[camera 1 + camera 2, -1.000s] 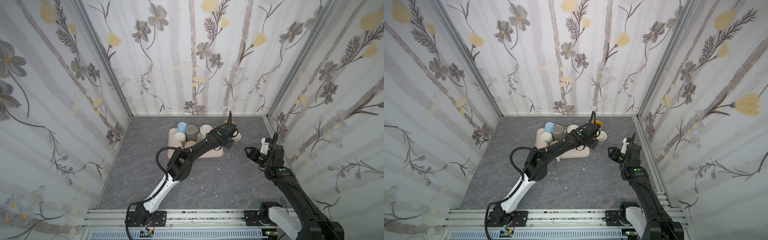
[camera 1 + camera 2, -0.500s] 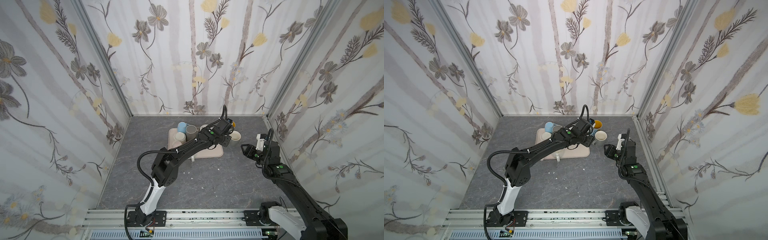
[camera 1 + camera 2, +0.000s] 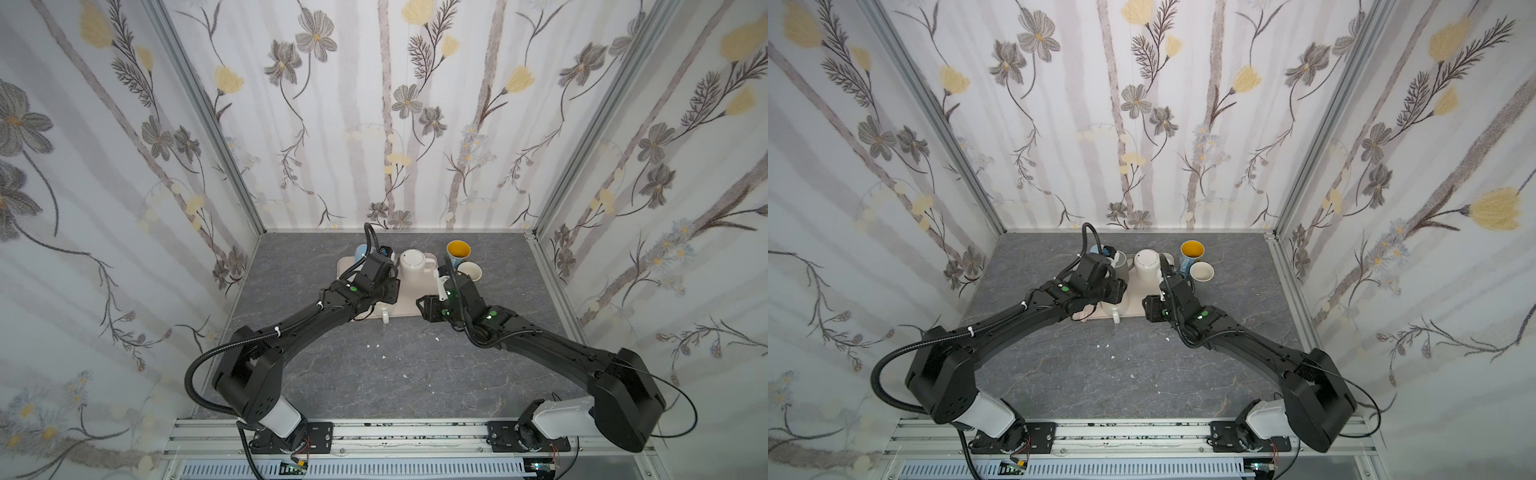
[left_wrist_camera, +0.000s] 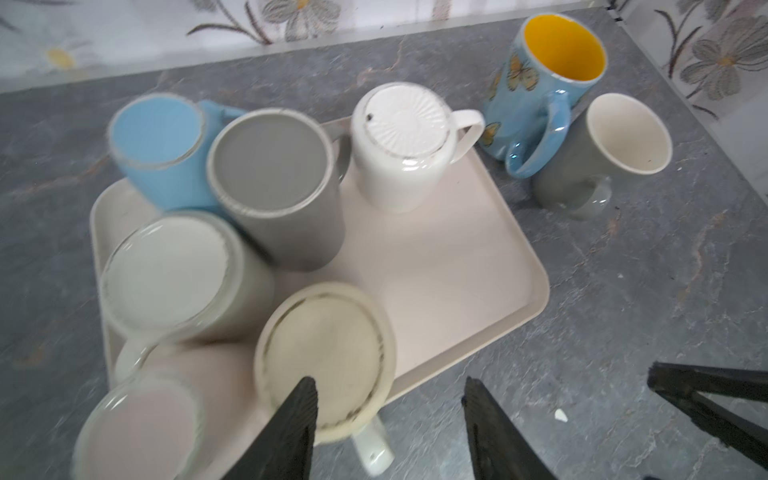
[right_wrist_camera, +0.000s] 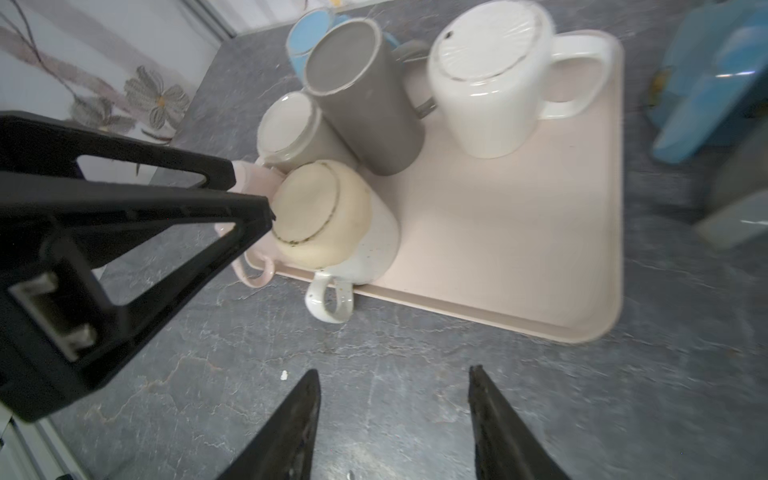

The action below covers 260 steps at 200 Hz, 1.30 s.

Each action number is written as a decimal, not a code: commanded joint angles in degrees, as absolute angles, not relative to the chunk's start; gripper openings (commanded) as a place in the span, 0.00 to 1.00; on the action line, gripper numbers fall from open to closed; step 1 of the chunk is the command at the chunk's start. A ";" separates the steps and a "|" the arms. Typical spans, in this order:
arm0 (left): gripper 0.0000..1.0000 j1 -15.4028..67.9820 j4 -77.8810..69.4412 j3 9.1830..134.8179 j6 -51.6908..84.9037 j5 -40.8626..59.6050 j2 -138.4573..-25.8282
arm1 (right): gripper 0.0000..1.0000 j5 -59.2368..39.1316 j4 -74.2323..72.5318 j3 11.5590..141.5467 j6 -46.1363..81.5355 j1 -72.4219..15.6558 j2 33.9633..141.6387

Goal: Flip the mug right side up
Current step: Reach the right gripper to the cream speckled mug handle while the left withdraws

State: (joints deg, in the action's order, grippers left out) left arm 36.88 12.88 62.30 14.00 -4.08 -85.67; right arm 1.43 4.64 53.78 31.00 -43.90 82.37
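The cream mug point(image 4: 324, 353) sits bottom-up at the front edge of the tray point(image 4: 436, 270). The left jaws, half-spread and empty, have swung back to it from the upright grey mug point(image 4: 573, 166); the right jaws, likewise empty, have drawn near. Next flip, I'd say. Grey marbled desk point(image 3: 374, 374), flowered walls point(image 3: 374, 104).

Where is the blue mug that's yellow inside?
In both top views the blue mug stands upright on the grey table, at the back, just right of the tray and right beside the upright grey mug.
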 commanded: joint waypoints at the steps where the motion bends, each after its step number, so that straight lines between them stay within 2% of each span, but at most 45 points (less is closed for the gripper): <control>1: 0.56 35.33 5.00 53.81 19.35 -5.29 -78.00 | 0.58 1.26 7.09 59.63 30.59 -49.02 88.77; 45: 0.57 33.50 2.17 37.30 24.71 -10.51 -58.45 | 0.61 1.05 12.63 70.72 28.57 -54.93 101.80; 89: 0.59 32.82 8.01 29.88 26.10 -13.43 -44.48 | 0.61 5.06 16.65 77.31 27.92 -55.28 108.47; 124: 0.59 32.54 9.65 26.22 27.45 -12.68 -38.45 | 0.56 10.09 18.21 79.52 27.51 -55.02 110.59; 167: 0.60 32.56 10.65 25.11 28.99 -8.93 -38.05 | 0.53 11.20 18.19 81.45 28.08 -53.37 114.02; 260: 0.60 32.59 11.65 24.85 30.19 -4.35 -37.18 | 0.13 20.05 22.40 85.12 23.54 -51.43 115.63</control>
State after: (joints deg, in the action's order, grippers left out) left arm 32.67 11.79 24.62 29.61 -5.58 -37.23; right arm 15.46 20.56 84.75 25.04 -52.03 115.83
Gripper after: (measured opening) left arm 0.604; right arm 0.171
